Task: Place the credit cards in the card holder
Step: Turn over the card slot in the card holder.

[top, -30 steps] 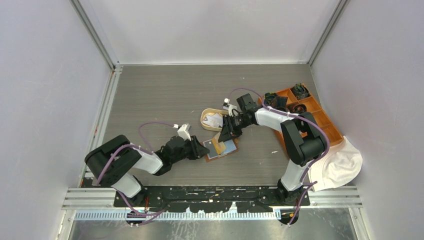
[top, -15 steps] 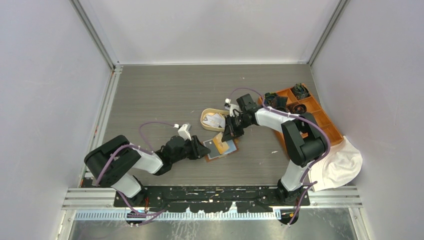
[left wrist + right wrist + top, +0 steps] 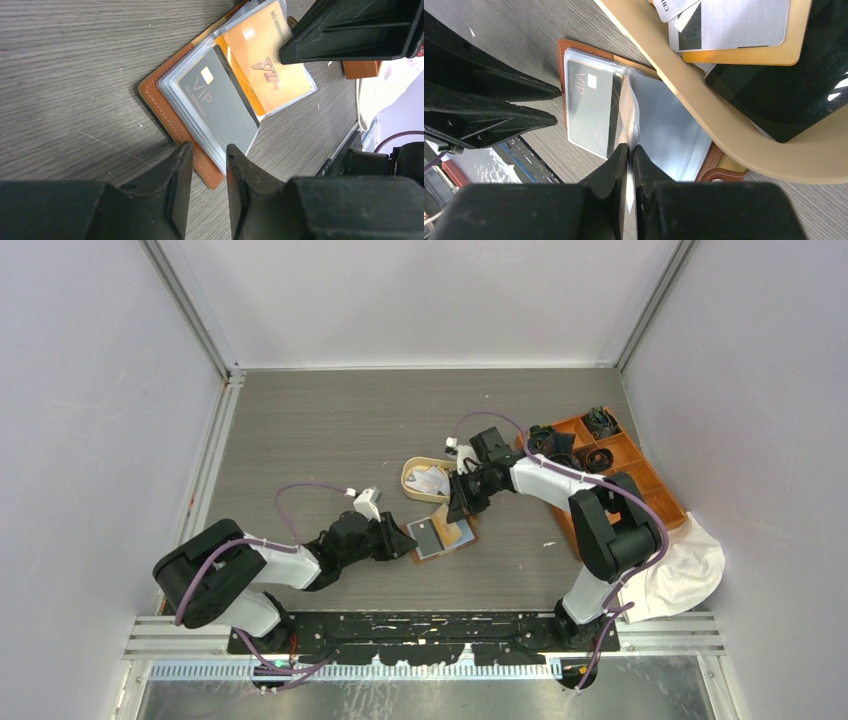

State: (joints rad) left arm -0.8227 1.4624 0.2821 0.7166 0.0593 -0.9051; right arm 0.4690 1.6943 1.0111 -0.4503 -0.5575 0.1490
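**Holder open at mid-counter, right claw pinching a clear sleeve**

Nearest, a white cloth point(image 3: 685, 565) hangs over the counter point(image 3: 330, 430) edge, at 4 o'clock from the holder. The left claw point(image 3: 208, 150) reaches from 9 o'clock with its fingers a narrow gap apart. The near corner of the card holder point(image 3: 160, 100) shows in that gap. The brown holder lies open and flat at mid-counter. Its front sleeve holds a dark grey card point(image 3: 215, 105) with a gold chip, marked "VIP"; the number line beneath is too small to read. Beyond it an orange card point(image 3: 265, 65) sits in another sleeve, with a line beginning "NO". The right claw point(image 3: 630, 147) is closed tight on the orange card's clear sleeve point(image 3: 628, 107), which stands on edge beside the grey card. Hard against the holder's far edge, at 12 o'clock, a cream tray point(image 3: 704, 100) holds loose cards point(image 3: 734, 20) in silver, gold and black. An orange box point(image 3: 620, 465) stands at 2 o'clock by the right wall. The widest open stretch of counter lies from 10 to 12 o'clock, toward the far wall.
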